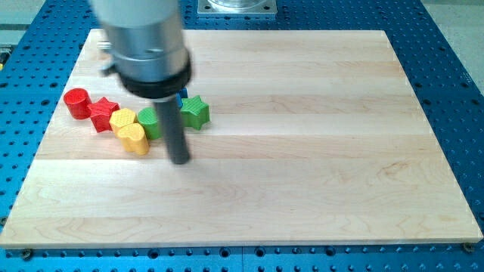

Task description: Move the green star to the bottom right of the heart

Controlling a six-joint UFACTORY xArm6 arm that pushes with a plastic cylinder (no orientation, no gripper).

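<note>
The green star [196,112] lies on the wooden board [302,151] at the view's left, just right of my rod. The yellow heart [134,139] lies further left and a little lower. My tip [179,160] rests on the board, below and slightly left of the green star and to the right of the heart, apart from both. A green round block [150,122] sits between heart and star, partly hidden behind the rod.
A red cylinder [76,103], a red star [103,113] and a yellow block [122,119] form a row running up-left from the heart. A blue block [183,100] peeks out behind the rod. The board lies on a blue perforated table.
</note>
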